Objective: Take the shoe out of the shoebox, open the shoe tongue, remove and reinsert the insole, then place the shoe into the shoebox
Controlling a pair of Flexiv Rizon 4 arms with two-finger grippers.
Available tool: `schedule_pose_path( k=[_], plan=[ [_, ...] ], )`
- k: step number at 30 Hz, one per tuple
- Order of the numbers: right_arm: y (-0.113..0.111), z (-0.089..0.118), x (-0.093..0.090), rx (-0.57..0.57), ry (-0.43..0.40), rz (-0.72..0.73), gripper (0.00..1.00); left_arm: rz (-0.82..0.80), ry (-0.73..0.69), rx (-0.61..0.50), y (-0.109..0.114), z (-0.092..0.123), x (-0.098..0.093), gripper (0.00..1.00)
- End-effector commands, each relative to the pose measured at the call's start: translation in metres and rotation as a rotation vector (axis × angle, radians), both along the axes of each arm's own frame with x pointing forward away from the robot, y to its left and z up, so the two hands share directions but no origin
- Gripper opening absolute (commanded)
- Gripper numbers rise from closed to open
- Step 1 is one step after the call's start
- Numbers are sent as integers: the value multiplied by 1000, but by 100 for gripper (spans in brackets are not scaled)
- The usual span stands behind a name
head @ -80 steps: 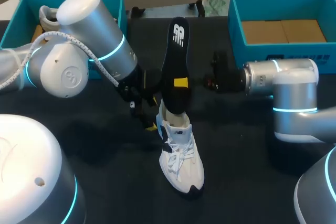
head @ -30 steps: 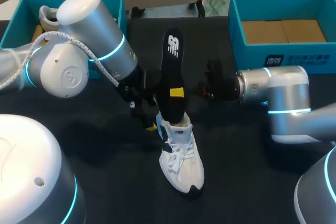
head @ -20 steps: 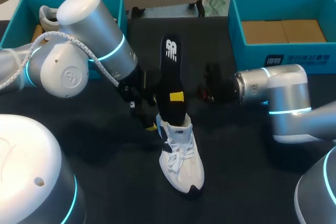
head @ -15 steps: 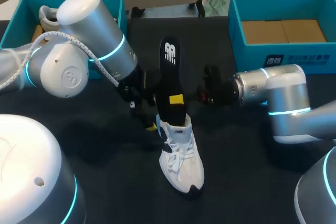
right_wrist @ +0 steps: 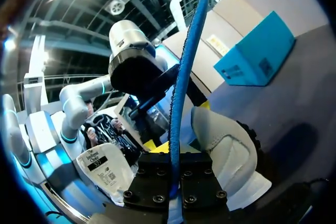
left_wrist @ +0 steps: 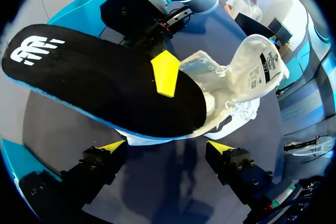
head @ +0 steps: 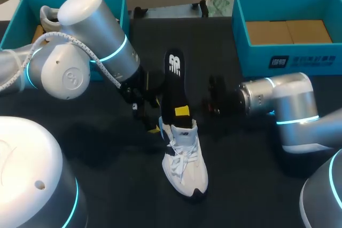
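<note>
Lower than a few seconds back, the insole (head: 173, 84) has sunk further into the shoe (head: 184, 158), and my right arm has come down with it.

From the head view, the white shoe stands on the dark bench (head: 107, 158) at 6 o'clock of the middle, toe pointing to 6 o'clock. The black insole rises out of its collar toward 12 o'clock. My right tool (head: 182, 111) comes in from 3 o'clock, one yellow tip flat on the insole's face just above the collar. My left tool (head: 152, 124) sits at 9 o'clock of the heel. The open teal shoebox (head: 288, 52) is at 1 o'clock, well apart from the shoe.

From the left wrist view, my left tool's fingers (left_wrist: 113, 145) are spread wide, with the shoe's heel just ahead of them; I cannot tell whether they touch it. The insole crosses above the heel.

From the right wrist view, my right tool is pinched narrow on the insole, whose blue edge runs straight out between the fingers. The shoe's heel is just beside it.
</note>
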State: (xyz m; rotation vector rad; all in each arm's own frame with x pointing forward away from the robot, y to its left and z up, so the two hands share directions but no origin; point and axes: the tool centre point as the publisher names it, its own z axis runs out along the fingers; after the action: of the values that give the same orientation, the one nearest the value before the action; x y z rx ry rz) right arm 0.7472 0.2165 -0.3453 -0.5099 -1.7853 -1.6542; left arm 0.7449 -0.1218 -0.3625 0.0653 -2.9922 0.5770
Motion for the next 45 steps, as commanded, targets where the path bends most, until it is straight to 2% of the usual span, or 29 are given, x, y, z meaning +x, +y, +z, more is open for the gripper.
schedule_pose_path(
  k=[1, 12, 19, 20, 22, 24, 28, 38, 45],
  plan=[
    [-2, -8, -12, -22, 23, 15, 0, 0, -1, 2, 0, -1, 0, 100],
    [-8, -27, -32, -29, 108, 20, 0, 0, -1, 2, 0, -1, 0, 100],
    [-7, -26, -38, -4, 115, 15, 0, 0, -1, 2, 0, -1, 0, 100],
    [-6, -24, -37, -5, 111, 17, 3, 0, -1, 2, 0, -1, 0, 100],
    [-4, -21, -36, -5, 102, 26, 17, 0, -1, 2, 0, -1, 0, 100],
    [-1, -17, -35, -6, 91, 36, 23, 0, -1, 2, 0, -1, 0, 100],
    [3, -9, -32, -12, 68, 56, 21, 0, -1, 2, 0, -1, 0, 100],
    [8, 7, -25, -36, 20, 76, 36, 0, -1, 2, 0, -1, 0, 100],
    [11, 14, -19, -38, 3, 71, 37, 0, -1, 2, 0, -1, 0, 100]
  ],
)
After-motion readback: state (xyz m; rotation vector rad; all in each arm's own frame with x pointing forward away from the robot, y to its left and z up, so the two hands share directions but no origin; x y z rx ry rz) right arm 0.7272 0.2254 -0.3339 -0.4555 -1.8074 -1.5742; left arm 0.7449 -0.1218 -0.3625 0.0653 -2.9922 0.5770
